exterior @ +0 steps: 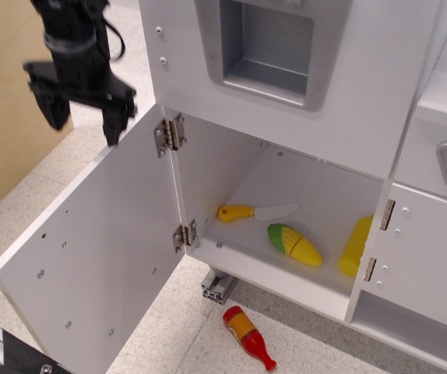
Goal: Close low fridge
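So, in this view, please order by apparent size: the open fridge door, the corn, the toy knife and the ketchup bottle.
1. Fridge door, by far the largest, though also nearest the camera.
2. Knife.
3. and 4. Corn and ketchup bottle look alike, so I do not rank them.

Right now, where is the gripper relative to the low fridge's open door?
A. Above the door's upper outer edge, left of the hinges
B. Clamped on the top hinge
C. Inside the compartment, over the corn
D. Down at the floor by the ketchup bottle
A: the open gripper hangs above the top edge of the low fridge door, left of the top hinge, touching nothing visible.
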Tool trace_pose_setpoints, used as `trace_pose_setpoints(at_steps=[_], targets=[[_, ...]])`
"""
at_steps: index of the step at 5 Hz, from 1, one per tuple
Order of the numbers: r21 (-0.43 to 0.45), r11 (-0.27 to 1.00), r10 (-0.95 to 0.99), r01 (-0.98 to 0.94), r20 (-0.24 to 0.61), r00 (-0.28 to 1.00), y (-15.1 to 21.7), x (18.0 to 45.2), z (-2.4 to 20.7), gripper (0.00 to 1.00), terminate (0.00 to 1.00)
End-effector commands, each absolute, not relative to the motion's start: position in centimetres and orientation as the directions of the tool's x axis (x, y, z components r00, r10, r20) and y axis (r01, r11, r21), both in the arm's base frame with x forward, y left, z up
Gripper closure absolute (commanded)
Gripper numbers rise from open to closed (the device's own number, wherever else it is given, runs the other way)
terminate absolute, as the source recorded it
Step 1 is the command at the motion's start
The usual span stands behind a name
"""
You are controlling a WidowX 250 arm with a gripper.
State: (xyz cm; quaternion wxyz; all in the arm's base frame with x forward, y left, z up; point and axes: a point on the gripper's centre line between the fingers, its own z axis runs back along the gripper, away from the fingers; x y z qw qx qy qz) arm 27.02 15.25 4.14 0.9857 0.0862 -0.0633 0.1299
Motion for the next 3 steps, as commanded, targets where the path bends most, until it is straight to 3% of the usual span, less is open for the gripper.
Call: trace_pose_setpoints(at_steps=[1,3], targets=[[0.034,0.971,0.230,-0.237,0.150,0.962,13.7,27.7,2.7,0.00,0.00],[0.056,0.958,0.267,-0.282,0.191,0.945,10.7,28.4,0.4,0.00,0.00]])
